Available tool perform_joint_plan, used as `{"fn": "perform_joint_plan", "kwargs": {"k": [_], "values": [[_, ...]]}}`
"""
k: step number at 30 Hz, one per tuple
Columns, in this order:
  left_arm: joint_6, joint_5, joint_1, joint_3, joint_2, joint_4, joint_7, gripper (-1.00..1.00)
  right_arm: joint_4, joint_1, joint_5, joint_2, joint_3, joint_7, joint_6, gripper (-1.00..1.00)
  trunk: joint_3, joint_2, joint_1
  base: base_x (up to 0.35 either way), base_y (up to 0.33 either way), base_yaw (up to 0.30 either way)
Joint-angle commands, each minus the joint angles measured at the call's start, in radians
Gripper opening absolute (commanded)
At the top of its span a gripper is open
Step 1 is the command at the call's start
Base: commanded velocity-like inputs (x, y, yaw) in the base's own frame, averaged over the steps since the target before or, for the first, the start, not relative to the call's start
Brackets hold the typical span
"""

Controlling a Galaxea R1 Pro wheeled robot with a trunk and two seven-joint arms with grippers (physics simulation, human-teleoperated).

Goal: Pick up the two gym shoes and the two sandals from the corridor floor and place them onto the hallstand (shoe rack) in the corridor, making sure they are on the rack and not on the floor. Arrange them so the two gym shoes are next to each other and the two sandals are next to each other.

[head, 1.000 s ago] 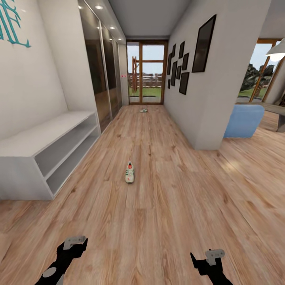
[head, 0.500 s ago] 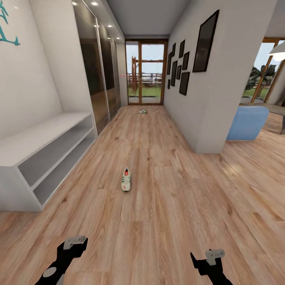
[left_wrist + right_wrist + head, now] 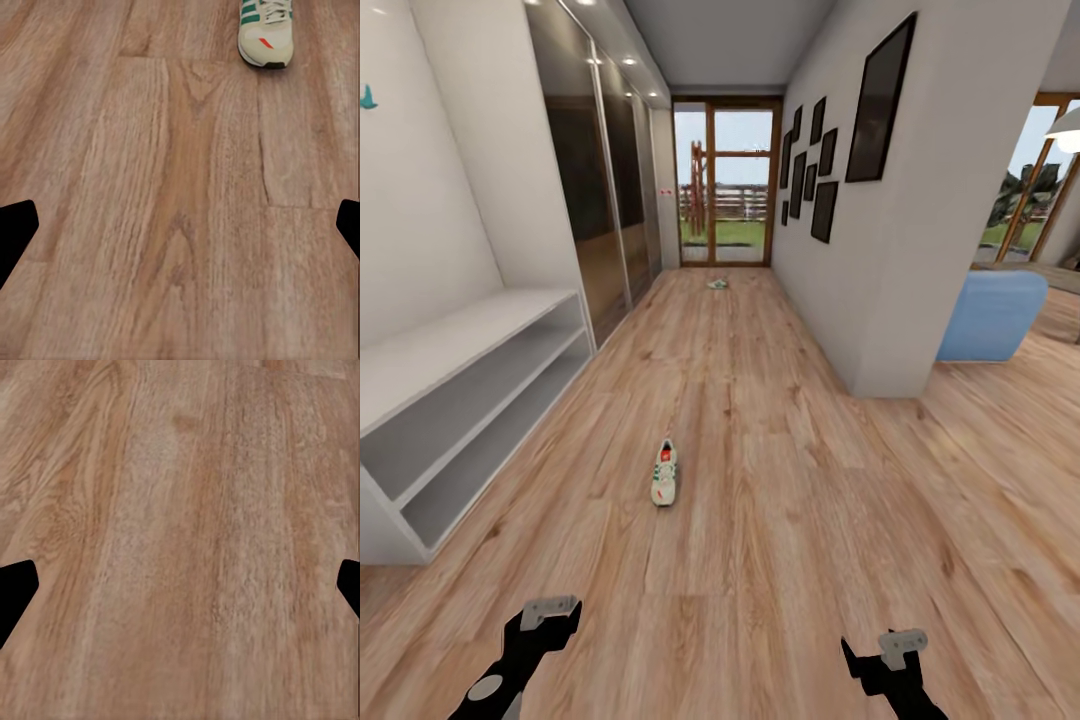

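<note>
One gym shoe (image 3: 664,472), white with green stripes and a red-orange tongue, lies on the corridor floor (image 3: 760,520) ahead of me, slightly left of centre. Its toe end also appears in the left wrist view (image 3: 265,30). A second small white-and-green gym shoe (image 3: 718,284) lies far down the corridor near the glass door. My left gripper (image 3: 550,612) hangs open over bare floor, short of the near shoe. My right gripper (image 3: 880,650) is open too, above bare planks (image 3: 180,540). The sandals are out of view.
A low white bench (image 3: 450,400) with two open shelves stands along the left wall, with mirrored sliding doors (image 3: 600,200) beyond it. A white wall corner (image 3: 890,300) juts in on the right, and a blue seat (image 3: 990,315) sits behind it.
The whole view has shifted as the camera moved forward: the near shoe now sits lower and closer, and the bench has slid left. Both grippers hold the same pose.
</note>
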Motion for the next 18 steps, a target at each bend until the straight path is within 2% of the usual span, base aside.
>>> {"fn": "perform_joint_plan", "kwargs": {"k": [1,18], "values": [[-0.003,-0.001,-0.001,0.007,-0.001,0.001,-0.008,1.0,0.001,-0.001,-0.004,0.0,0.007,0.001,-0.003,1.0,-0.001,0.0,0.0,0.302,-0.133,0.0],[-0.003,0.0,0.0,0.007,0.0,0.0,-0.008,1.0,0.001,-0.001,-0.004,0.0,0.007,0.001,-0.003,1.0,-0.001,0.0,0.0,0.299,-0.136,0.0]]}}
